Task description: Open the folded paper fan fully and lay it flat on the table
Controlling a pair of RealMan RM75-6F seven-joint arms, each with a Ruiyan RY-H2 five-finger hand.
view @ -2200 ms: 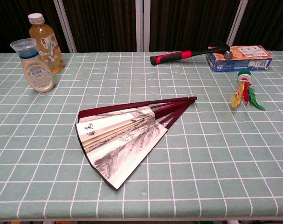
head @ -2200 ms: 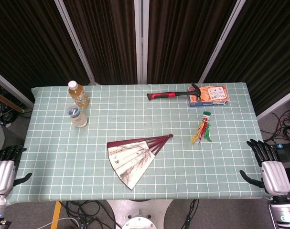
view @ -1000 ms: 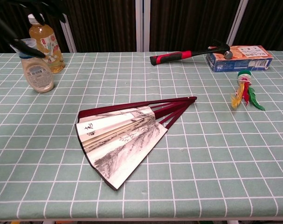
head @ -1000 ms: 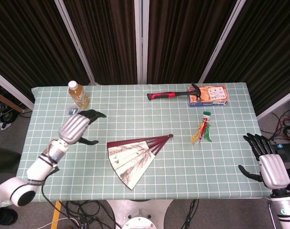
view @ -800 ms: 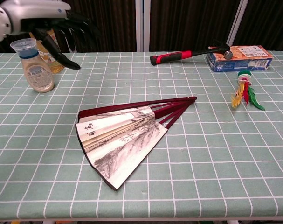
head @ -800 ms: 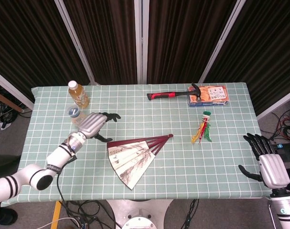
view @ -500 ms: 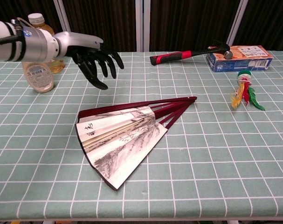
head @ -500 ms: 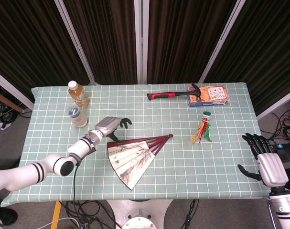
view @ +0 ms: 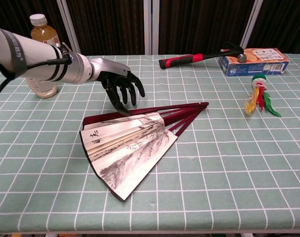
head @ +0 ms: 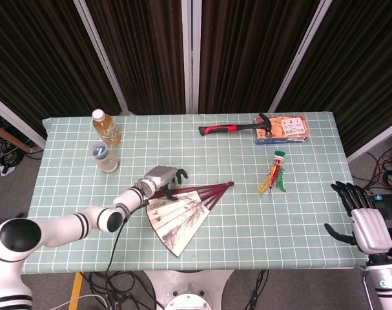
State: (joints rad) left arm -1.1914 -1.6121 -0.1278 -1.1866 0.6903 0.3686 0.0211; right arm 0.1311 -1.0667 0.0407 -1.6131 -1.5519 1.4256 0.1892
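The paper fan [head: 179, 214] [view: 127, 145] lies partly spread on the green checked table, its dark red ribs meeting at the pivot toward the right. My left hand [head: 162, 177] [view: 119, 84] hovers over the fan's upper left rib with its fingers apart and pointing down, the thumb tip at or just above the rib; contact is unclear. It holds nothing. My right hand [head: 362, 219] hangs open off the table's right front edge, seen only in the head view.
A juice bottle [head: 106, 127] [view: 47, 35] and a small capped bottle [head: 105, 158] stand at the back left. A red-handled hammer [head: 234, 127] [view: 201, 56] lies against an orange box [head: 283, 129] [view: 255, 60] at the back right. A feathered shuttlecock toy [head: 276, 173] [view: 258, 96] lies right of the fan.
My left arm has swung in from the left edge across the table and lowered its hand over the fan's upper left rib. The fan and the right hand have stayed put.
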